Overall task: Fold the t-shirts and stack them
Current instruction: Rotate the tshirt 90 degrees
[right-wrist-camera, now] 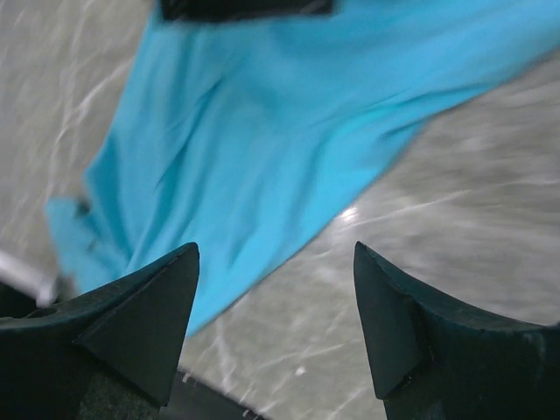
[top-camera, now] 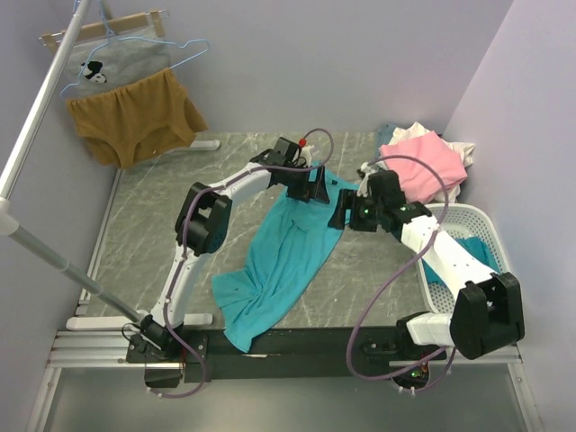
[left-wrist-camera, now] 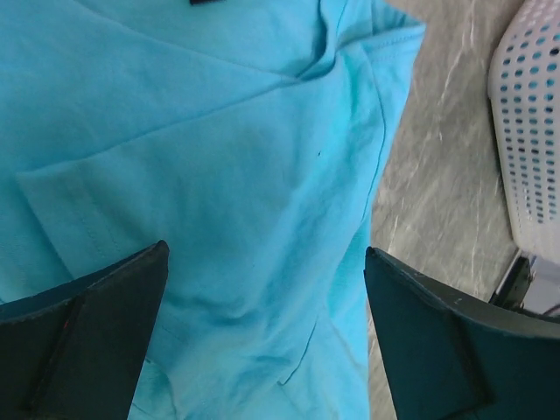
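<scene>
A plain turquoise cotton t-shirt (top-camera: 283, 261) lay stretched in a long, crumpled band on the grey marbled table (top-camera: 162, 225), to the left of the white perforated plastic laundry basket (top-camera: 468, 216). Its far end reached beyond the basket's far rim, and its near end trailed away from the basket to the table's front edge, where a corner spilled onto the black strip there. The cloth was bunched lengthwise into soft ridges, wider and flatter at the end furthest from the basket. In the left wrist view a stitched hem and an overlapping fold showed in the cloth (left-wrist-camera: 219, 175), with the basket's wall (left-wrist-camera: 529, 131) off to the side. The left gripper (top-camera: 310, 184) hung over the shirt's far end, its fingers spread wide (left-wrist-camera: 265, 254) with only cloth below them and nothing pinched. The right gripper (top-camera: 345, 209) sat between that end and the basket, likewise spread apart (right-wrist-camera: 276, 249) and holding nothing, the shirt (right-wrist-camera: 262, 131) and bare table lying beyond its tips. A pink t-shirt (top-camera: 423, 166) was heaped just beyond the basket's far rim, against some white cloth (top-camera: 414, 132). More teal cloth (top-camera: 472, 247) lay inside the basket.
</scene>
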Controlling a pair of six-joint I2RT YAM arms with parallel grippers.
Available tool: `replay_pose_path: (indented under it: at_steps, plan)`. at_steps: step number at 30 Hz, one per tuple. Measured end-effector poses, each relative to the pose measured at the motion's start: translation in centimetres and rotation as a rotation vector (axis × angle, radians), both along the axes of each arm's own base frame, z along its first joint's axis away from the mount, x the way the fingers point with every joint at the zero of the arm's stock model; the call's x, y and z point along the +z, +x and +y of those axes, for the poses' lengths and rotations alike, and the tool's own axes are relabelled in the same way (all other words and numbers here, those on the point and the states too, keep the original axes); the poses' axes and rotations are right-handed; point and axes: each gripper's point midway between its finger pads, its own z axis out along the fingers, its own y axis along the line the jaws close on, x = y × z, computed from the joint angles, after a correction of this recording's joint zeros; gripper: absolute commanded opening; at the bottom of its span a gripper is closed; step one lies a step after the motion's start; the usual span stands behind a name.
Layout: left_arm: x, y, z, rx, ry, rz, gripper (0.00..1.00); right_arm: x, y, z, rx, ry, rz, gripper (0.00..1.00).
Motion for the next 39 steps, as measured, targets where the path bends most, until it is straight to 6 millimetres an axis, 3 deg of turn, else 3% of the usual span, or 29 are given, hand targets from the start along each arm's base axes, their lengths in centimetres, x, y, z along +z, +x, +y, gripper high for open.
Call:
replay_pose_path:
  at_steps: [5, 11, 21, 26, 32, 39]
  plan:
    - [-0.7, -0.1, 0.1, -0.039, -0.006, 0.016, 0.99, -2.2, -4.0, 5.8, 0.194, 0.073, 0.094, 0.79]
    - [-0.5, 2.6, 0.0, -0.042, -0.084, 0.024, 0.99, -5.6, -9.3, 13.5, 0.435, 0.070, 0.227, 0.79]
    - [0.1, 10.2, 4.7, 0.083, -0.237, 0.019, 0.99, -7.0, -11.9, 18.4, 0.540, 0.099, 0.296, 0.80]
    - [0.5, 12.8, 7.5, 0.161, -0.274, 0.017, 0.99, -10.0, -13.4, 18.6, 0.503, 0.033, 0.379, 0.81]
    - [0.9, 15.4, 10.8, 0.256, -0.316, 0.023, 1.00, -10.3, -12.8, 18.2, 0.385, 0.017, 0.395, 0.82]
    - [2.0, 18.4, 14.4, 0.367, -0.355, 0.002, 1.00, -10.8, -11.5, 15.5, 0.219, -0.090, 0.356, 0.82]
